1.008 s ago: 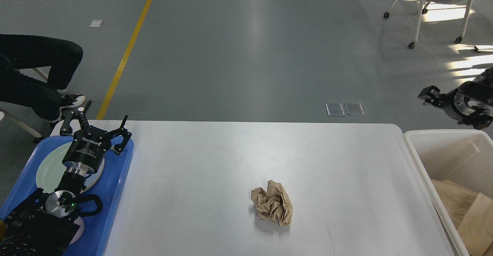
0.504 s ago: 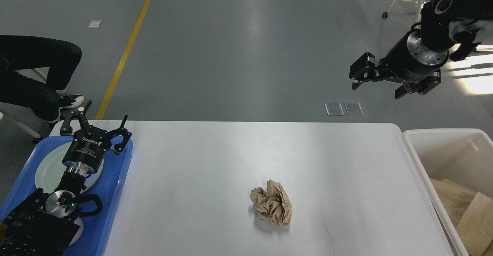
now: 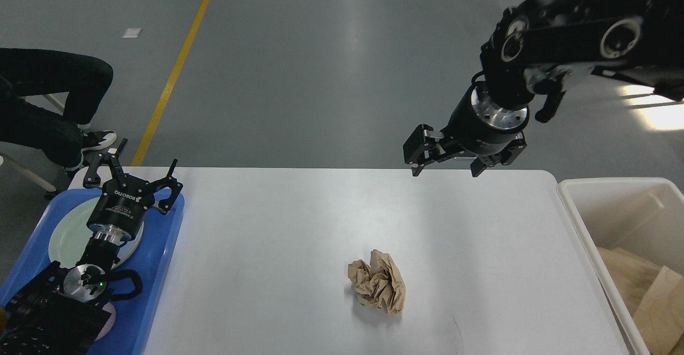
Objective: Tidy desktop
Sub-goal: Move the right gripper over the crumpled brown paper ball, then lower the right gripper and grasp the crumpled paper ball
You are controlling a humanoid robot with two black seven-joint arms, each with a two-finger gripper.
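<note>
- Grey floor lay behind the large white rounded desktop (image 3: 299,226), which bore a crumpled brown paper ball (image 3: 378,281).
- Left gripper (image 3: 132,172) hung spread above the blue plastic tray (image 3: 160,259).
- Right gripper (image 3: 446,167) hung spread, empty, at the far edge.

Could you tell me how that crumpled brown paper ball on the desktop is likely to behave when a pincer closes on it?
The crumpled paper ball looks loosely wadded, so it will probably squash and feel very light. Its creased, irregular shape suggests it will scoot rather than roll if nudged on the smooth desktop. The folds should give good purchase.
</note>
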